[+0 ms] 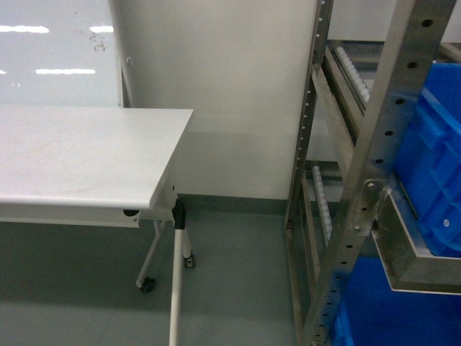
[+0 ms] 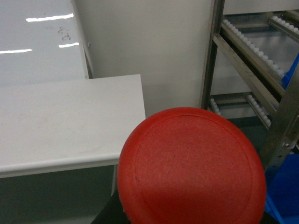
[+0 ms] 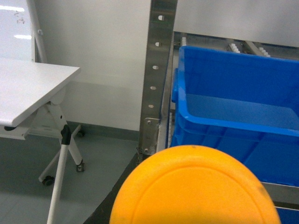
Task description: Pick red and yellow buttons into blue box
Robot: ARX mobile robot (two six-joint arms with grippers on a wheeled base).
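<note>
A matte, finely grained red round cap [image 2: 191, 168] fills lower-centre of the left wrist view; a smooth yellow one [image 3: 194, 186] fills the right wrist view's bottom, below the glossy blue box [image 3: 233, 100]. Both claws are nearly closed, most likely on something.

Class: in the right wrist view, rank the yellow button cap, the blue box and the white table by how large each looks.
1. Blue box and yellow button cap: alike; the cap sits right at the lens, so I won't rank them.
2. White table: smallest.

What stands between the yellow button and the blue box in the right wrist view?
Nothing blocks it: the yellow button fills the foreground and the blue box sits behind it on the rack, whose steel post stands to the left.
</note>
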